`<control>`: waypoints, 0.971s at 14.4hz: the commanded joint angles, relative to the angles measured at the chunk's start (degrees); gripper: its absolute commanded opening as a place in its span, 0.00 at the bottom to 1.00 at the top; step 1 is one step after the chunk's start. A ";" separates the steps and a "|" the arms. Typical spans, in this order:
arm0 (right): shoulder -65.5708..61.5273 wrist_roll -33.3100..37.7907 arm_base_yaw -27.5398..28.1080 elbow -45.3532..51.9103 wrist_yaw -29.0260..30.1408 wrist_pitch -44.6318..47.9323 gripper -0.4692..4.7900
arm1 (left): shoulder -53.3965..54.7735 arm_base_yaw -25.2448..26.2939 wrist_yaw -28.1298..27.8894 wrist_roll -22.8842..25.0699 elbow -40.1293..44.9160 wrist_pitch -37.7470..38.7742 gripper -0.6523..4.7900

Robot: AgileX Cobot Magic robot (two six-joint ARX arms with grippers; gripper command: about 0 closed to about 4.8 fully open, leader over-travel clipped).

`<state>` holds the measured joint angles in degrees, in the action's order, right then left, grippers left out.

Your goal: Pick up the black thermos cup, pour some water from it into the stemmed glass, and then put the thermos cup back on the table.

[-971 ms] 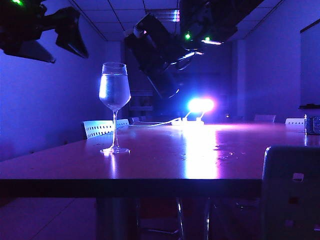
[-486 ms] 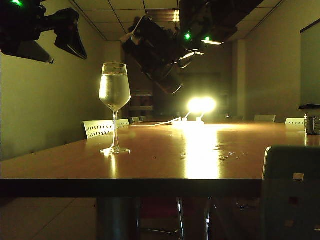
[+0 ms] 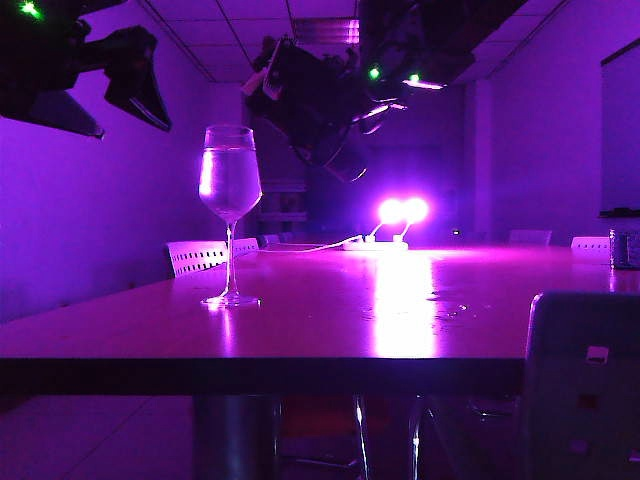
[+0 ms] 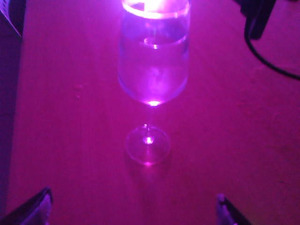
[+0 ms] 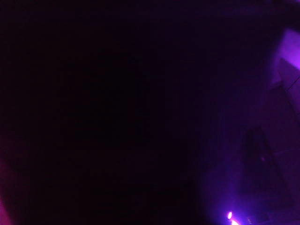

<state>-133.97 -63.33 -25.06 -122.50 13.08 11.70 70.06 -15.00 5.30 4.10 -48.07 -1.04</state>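
**Glass is full, thermos held tilted up in the air**

The left gripper (image 4: 133,208) is spread wide and holding nothing; only its two fingertips (image 4: 40,206) are caught at the edge of the left wrist view, with the stemmed glass (image 4: 152,70) straight ahead between them but well apart. In the exterior view that same left gripper (image 3: 135,85) is seen hanging up high, left of the glass and clear of it.

The right gripper (image 3: 300,90) is seen only from outside, up above the table (image 3: 330,320) to the right of the glass, wrapped around what looks like the black thermos cup (image 3: 335,150), tilted. It's a dark silhouette, so the exact grip can't be made out. The right wrist view is almost totally black, filled by something dark.

Water fills most of the glass bowl (image 3: 229,180), and its foot is planted on the table. Two glaring lamps (image 3: 402,211) are set at the far end, with a white cable (image 3: 310,247) running to them. A dark cable (image 4: 262,42) beside the glass shows up only in the left wrist view.
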 commanded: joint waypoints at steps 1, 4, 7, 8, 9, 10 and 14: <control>1.05 -4.94 -0.11 -0.81 -0.09 4.33 0.41 | -0.17 -0.02 -0.20 0.20 -0.28 -0.22 1.00; 1.05 -9.20 -0.09 -0.81 0.76 7.13 0.41 | -0.17 -0.02 -0.20 0.20 -0.28 -0.22 1.00; 1.03 -12.41 -0.09 -0.81 2.56 7.21 0.41 | -0.17 -0.02 -0.17 0.20 -0.28 0.13 1.00; 1.03 -13.11 -0.09 -0.81 2.51 7.43 0.41 | -0.17 -0.02 -0.17 0.20 -0.28 0.33 1.00; 1.03 -15.63 -0.09 -0.81 2.51 7.54 0.41 | -0.17 -0.02 -0.17 0.20 -0.28 0.46 1.00; 1.03 -19.32 -0.09 -0.81 2.49 7.93 0.41 | -0.17 -0.02 -0.20 0.20 -0.26 0.59 1.00; 1.01 -20.41 -0.09 -0.79 2.27 8.70 0.41 | -0.17 -0.02 -0.20 0.20 -0.26 0.90 1.00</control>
<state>-133.97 -82.91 -25.04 -122.52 15.18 16.45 70.06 -15.00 5.30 4.10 -48.07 -0.05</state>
